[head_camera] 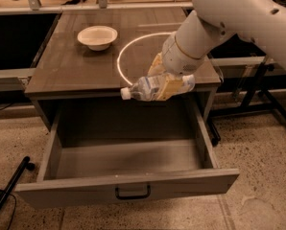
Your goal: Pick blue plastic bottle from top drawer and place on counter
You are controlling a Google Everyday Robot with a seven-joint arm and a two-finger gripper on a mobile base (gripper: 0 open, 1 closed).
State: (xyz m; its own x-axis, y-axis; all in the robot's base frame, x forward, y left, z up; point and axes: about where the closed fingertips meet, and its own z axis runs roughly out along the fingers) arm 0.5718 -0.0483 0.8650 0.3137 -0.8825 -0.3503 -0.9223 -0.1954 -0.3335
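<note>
My gripper [166, 83] is shut on the blue plastic bottle [145, 88], a clear bottle with a pale label and a white cap pointing left. I hold it sideways in the air, over the front edge of the counter [76, 68], above the back of the open top drawer [128, 157]. The drawer is pulled far out and its inside shows nothing else. Its dark pull handle [132, 193] is centred on the front panel. The white arc line [128, 49] on the counter lies just behind the bottle.
A white bowl [98, 36] stands on the counter at the back left. A dark shelf unit stands to the left and a black wheeled frame [272, 109] to the right. A black bar [8, 190] lies on the speckled floor at the lower left.
</note>
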